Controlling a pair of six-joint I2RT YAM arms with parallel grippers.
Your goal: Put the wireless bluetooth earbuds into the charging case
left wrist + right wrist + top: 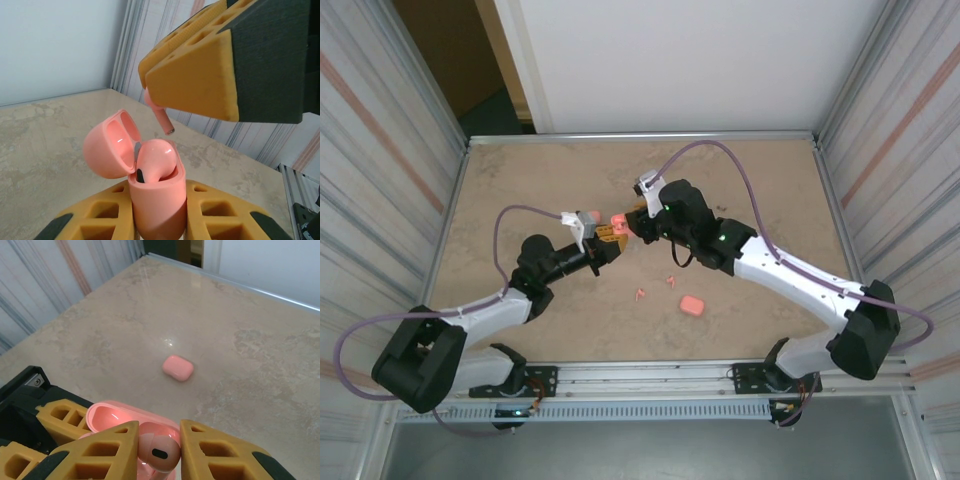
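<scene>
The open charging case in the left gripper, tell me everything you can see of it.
The charging case is small, rounded, glossy salmon-pink, plastic by the look. It stands upright above the table, its lower body clamped between the yellow fingers of the left gripper. Its lid is hinged open and tilted back, showing a shiny hollow. One earbud sits in the body. A second earbud, in the right gripper, hangs stem-down just above, not touching.
</scene>
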